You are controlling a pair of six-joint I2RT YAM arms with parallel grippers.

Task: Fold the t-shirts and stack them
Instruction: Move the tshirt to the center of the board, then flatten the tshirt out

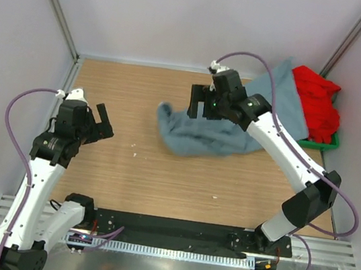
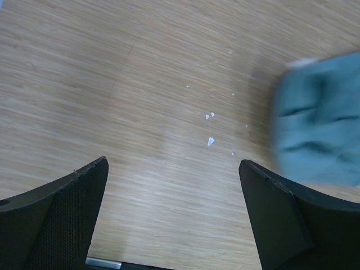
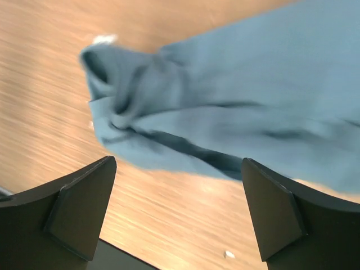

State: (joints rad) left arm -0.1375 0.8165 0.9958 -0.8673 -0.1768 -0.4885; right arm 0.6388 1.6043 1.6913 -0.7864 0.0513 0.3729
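Note:
The grey-blue t-shirt [image 1: 200, 138] lies crumpled on the wooden table, and its far end trails up over the basket at the right. The red t-shirt [image 1: 318, 101] is bunched in that green basket [image 1: 332, 141]. My right gripper [image 1: 199, 104] hangs open high above the grey-blue shirt and holds nothing. In the right wrist view the grey-blue shirt [image 3: 236, 101] lies beyond the right gripper [image 3: 179, 162], apart from the fingers. My left gripper [image 1: 104, 120] stands open over bare wood at the left. In its own view the left gripper [image 2: 173, 163] is empty, with the grey-blue shirt [image 2: 318, 129] off to the right.
Small white specks [image 1: 215, 196] dot the wood; in the left wrist view white specks [image 2: 210, 140] lie ahead of the fingers. Pale walls enclose the table on three sides. A black mounting rail [image 1: 173, 228] runs along the near edge.

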